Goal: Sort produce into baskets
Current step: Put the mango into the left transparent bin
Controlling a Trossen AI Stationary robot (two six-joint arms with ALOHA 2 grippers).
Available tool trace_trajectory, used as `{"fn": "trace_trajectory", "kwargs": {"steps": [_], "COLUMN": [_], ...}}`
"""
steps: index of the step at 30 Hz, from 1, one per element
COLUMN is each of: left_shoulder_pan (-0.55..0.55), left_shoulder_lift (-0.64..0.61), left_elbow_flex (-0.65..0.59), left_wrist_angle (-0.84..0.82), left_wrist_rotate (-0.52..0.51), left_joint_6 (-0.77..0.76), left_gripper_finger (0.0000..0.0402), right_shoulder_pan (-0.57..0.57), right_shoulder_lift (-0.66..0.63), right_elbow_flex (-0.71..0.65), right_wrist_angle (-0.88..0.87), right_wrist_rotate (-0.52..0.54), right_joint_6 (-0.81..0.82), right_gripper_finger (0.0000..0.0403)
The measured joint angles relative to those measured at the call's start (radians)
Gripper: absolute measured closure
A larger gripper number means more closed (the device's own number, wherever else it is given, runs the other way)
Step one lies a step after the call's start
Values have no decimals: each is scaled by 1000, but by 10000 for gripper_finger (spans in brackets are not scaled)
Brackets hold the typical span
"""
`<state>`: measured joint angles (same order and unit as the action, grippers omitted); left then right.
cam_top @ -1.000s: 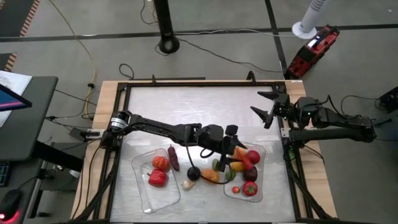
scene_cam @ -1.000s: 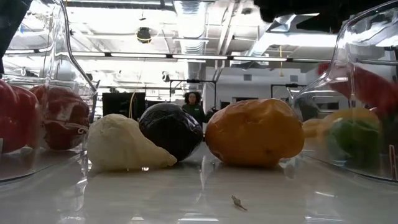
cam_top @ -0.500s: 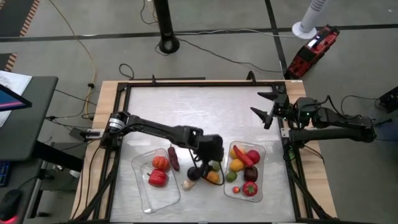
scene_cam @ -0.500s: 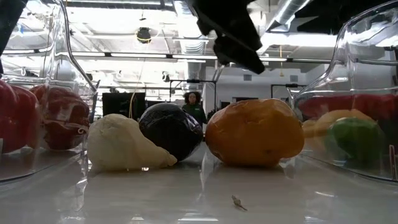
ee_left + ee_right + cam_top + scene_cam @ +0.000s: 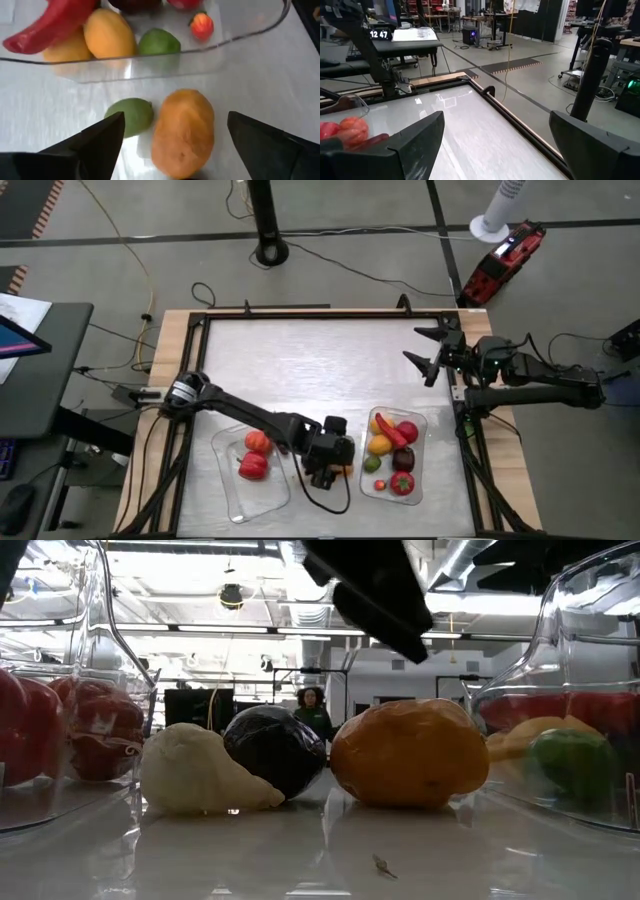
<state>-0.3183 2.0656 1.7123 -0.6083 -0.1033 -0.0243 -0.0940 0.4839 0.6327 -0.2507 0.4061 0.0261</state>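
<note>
- The left clear, shallow plastic basket with rounded corners (image 5: pixel 228 480) lies on the pale table top (image 5: pixel 300 360); it holds a ribbed orange-red tomato-like piece (image 5: pixel 258 443) and a glossy red pepper-like piece (image 5: pixel 252 466), touching each other
- Between the two baskets, seen from table height, a pale garlic-like piece (image 5: pixel 200 772), a dark purple round piece (image 5: pixel 275 748) and a matte orange oval piece (image 5: pixel 410 752) stand in a row on the table
- The left gripper (image 5: pixel 322 465) hangs just above the orange oval; its fingers (image 5: pixel 90 145) are spread wide on either side of it and hold nothing; a small green lime-like piece (image 5: pixel 131 116) touches the oval
- The right clear basket (image 5: pixel 420 470) holds red, yellow, green and dark pieces, a long red chilli (image 5: pixel 389 430) lying across them
- The right gripper (image 5: pixel 428 352) waits over the table's right far edge, fingers wide apart and empty
</note>
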Motion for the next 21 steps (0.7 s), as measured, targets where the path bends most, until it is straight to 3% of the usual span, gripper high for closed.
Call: {"fn": "trace_trajectory", "kwargs": {"steps": [10,15,21], "left_shoulder_pan": [0,-1,0], "left_shoulder_lift": [99,106,130], "left_elbow_flex": [-2,0,0], "left_wrist_angle": [30,27,-6], "left_wrist_rotate": [99,49,46], "left_joint_6": [28,61,69], "left_gripper_finger": [55,57,104], "right_shoulder_pan": [0,0,0], "right_shoulder_lift": [0,0,0], "right_elbow_flex": [0,0,0], "right_wrist_angle": [-15,-15,-14], "right_wrist_rotate": [-1,-2,-3], "right_joint_6": [0,0,0], "right_gripper_finger": [17,17,17]}}
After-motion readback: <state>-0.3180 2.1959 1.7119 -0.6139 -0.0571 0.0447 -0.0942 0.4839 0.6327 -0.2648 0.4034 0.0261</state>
